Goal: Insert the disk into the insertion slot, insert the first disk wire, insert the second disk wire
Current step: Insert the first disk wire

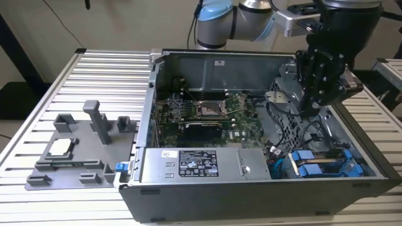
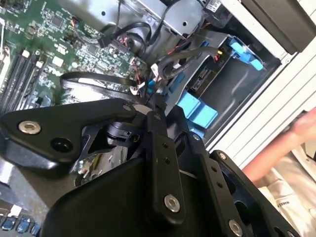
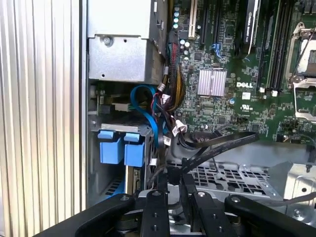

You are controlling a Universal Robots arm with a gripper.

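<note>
In the case, disk: the disk point(image 1: 321, 165) lies flat in the corner of the case point(image 1: 264, 202) at the exterior view's lower right, next to the grey box point(image 1: 197, 165) with the sticker.
Disk axis: its long side runs along the case's front wall; the blue end tabs point(image 3: 122, 148) point inward, toward the middle of the case.
Slot: the grey metal slot point(image 3: 118, 129) holds the blue frame, with the tabs sticking out of its mouth.
Tool: the tool point(image 1: 308, 112) hangs inside the case, above the cage along the case's right wall and a little back from the disk.
Tool state: in the first wrist view the fingers point(image 3: 163, 197) stand narrow, with the end of a black wire point(image 3: 222, 145) pinched between them.
Wire: it runs from the tool across the metal cage toward the circuit board point(image 1: 207, 113) on the case floor.
Tabletop: the ribbed tabltop point(image 1: 107, 80) carries the case, and a grey fixture point(image 1: 75, 155) stands beside the case's left wall.
</note>
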